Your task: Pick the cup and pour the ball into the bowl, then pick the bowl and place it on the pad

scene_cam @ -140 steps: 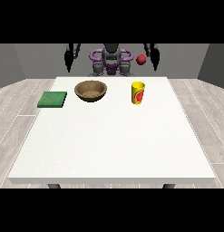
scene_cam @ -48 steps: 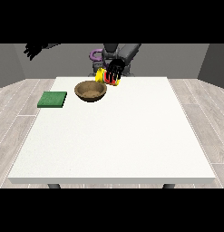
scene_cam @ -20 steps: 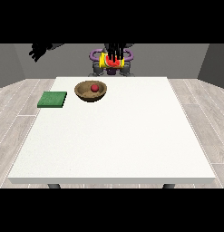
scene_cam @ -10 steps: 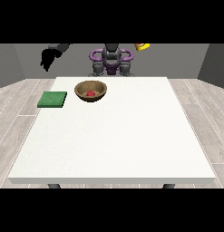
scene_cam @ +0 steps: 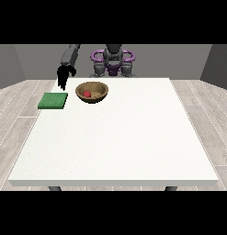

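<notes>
White and wide, the large table (scene_cam: 115, 142) fills the near part of the view, with pale wooden floor boards on both sides of it. Toward the far edge lies the flat green square pad (scene_cam: 53, 100), and just beside it, to the view's right, stands the round brown wooden bowl (scene_cam: 92, 92) with the small red ball (scene_cam: 87, 94) resting inside. Half a second ago the yellow cup was raised at the view's right; now neither the cup nor that hand shows anywhere. The black hand at the view's left (scene_cam: 64, 75) has come lower and hangs above the far edge of the pad, near the bowl, fingers pointing down and holding nothing; how wide they are I cannot tell. Behind it sits the robot's grey and purple body (scene_cam: 113, 62). I judge the pouring finished, so the bowl must next be grasped and moved onto the pad.
</notes>
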You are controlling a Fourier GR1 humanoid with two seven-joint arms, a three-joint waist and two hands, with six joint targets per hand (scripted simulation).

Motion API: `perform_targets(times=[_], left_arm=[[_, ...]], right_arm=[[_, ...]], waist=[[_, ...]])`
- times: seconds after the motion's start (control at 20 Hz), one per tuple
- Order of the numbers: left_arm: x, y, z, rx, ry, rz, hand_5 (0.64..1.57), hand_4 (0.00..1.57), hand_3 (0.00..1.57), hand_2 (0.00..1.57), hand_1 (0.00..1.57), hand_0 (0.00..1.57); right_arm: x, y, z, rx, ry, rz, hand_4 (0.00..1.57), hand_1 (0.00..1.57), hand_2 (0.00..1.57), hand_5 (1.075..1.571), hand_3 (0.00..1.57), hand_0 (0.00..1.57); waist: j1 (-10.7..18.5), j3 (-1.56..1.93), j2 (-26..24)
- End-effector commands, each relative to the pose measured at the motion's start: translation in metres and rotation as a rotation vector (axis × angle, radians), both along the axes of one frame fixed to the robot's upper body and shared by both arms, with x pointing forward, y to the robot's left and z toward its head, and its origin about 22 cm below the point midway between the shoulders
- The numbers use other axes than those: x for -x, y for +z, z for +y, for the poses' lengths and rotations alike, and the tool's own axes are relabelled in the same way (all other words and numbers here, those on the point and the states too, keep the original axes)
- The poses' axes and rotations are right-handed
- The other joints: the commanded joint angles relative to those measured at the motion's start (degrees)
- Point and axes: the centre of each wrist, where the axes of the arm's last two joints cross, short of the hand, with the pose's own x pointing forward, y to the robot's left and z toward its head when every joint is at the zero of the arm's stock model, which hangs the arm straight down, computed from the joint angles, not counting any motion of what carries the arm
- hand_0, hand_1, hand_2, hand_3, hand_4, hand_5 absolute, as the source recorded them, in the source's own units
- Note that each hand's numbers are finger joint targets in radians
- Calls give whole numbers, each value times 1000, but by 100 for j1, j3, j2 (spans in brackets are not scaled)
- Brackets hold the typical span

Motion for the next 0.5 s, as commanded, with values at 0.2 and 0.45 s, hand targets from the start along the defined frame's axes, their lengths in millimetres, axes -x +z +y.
perform_targets(times=[0.2, 0.45], left_arm=[[23, 18, 62, 47, -35, -58, 1553, 977, 0, 0, 0, 0], [42, 21, 101, 37, 46, -76, 1535, 1011, 0, 0, 0, 0]], right_arm=[[-15, -27, 27, -24, -14, -47, 646, 0, 0, 1560, 0, 0], [-28, -31, 54, -33, 62, -44, 565, 0, 0, 1560, 0, 0]], waist=[[31, 13, 543], [-420, 11, 534]])
